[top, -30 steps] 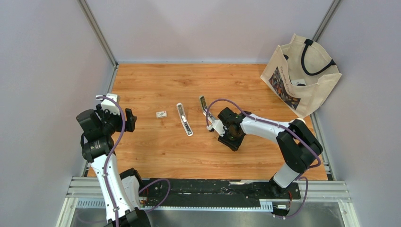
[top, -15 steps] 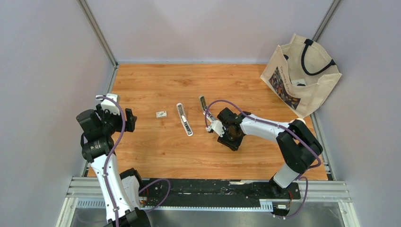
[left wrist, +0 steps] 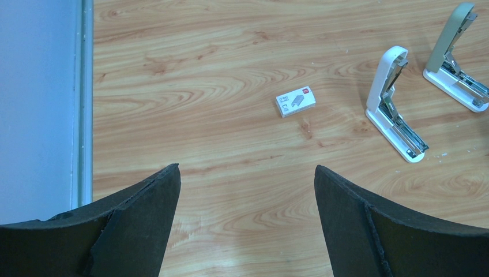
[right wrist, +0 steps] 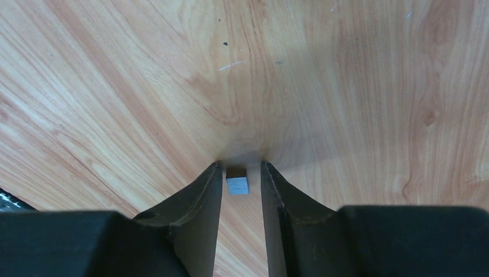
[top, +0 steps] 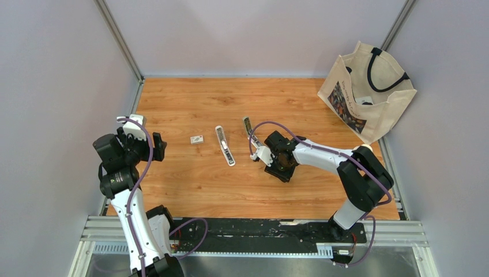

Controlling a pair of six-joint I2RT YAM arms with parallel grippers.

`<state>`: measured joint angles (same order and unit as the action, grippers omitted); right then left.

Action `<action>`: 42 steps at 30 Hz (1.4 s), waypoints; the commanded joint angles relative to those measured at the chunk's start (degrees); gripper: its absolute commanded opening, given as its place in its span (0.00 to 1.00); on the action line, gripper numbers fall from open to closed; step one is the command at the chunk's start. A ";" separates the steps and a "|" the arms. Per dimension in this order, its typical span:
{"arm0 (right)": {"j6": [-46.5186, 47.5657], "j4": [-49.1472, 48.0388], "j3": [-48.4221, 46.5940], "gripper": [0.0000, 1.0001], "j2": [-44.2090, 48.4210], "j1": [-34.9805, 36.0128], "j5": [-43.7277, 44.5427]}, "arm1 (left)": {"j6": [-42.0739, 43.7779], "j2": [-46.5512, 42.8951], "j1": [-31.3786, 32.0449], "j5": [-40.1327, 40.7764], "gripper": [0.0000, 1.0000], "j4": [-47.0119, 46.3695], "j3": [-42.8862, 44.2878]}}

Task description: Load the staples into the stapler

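Note:
The staples [right wrist: 237,182] are a tiny grey strip lying on the wood between my right gripper's [right wrist: 240,167] fingertips, with a small gap on each side. That gripper [top: 281,163] points down at the table, right of the staplers, narrowly open. An opened white stapler [top: 225,145] lies at the table's middle, and it also shows in the left wrist view [left wrist: 398,109]. A second opened stapler [top: 248,127] lies just right of it [left wrist: 458,57]. My left gripper [top: 155,147] is wide open and empty, held above the table's left side [left wrist: 247,173].
A small white staple box [top: 197,138] lies left of the white stapler [left wrist: 295,101]. A cream tote bag [top: 369,92] leans in the back right corner. Grey walls enclose the table; a metal rail runs along its left edge [left wrist: 85,86].
My right gripper has shifted slightly to the left and toward the far side, staying low over the table. The left arm has not moved.

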<state>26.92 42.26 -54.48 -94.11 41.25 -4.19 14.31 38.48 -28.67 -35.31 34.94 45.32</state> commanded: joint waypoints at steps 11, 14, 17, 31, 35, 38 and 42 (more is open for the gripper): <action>4.02 -3.06 1.83 0.39 -1.87 0.23 -1.18 | 1.16 -0.69 -0.60 -0.02 0.94 -0.84 -0.06; 4.46 -2.71 2.18 0.39 -1.26 0.23 -2.05 | 1.16 -0.60 -0.60 0.07 0.94 -0.84 -0.14; 4.81 -2.45 2.18 0.39 -0.91 0.14 -1.88 | 1.16 -0.60 -0.60 -0.02 0.94 -0.84 -0.14; 5.86 0.71 1.83 0.38 -0.90 -0.03 -3.46 | 1.16 -0.69 -0.60 0.07 0.94 -0.84 -0.14; 5.60 1.77 1.39 0.35 -0.38 -0.03 -3.72 | 1.16 -0.42 -0.52 0.15 0.94 -0.84 -0.14; 5.43 2.12 1.13 0.35 0.24 -0.12 -3.90 | 1.16 -0.51 -0.60 0.15 0.94 -0.84 -0.14; 5.60 3.09 0.87 0.38 1.81 -0.03 -5.74 | 1.16 -0.51 -0.52 0.15 0.94 -0.84 -0.14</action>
<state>31.79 42.70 -54.37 -93.65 41.17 -6.15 14.31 38.41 -28.67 -35.24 34.96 45.25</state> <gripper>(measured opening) 0.365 0.935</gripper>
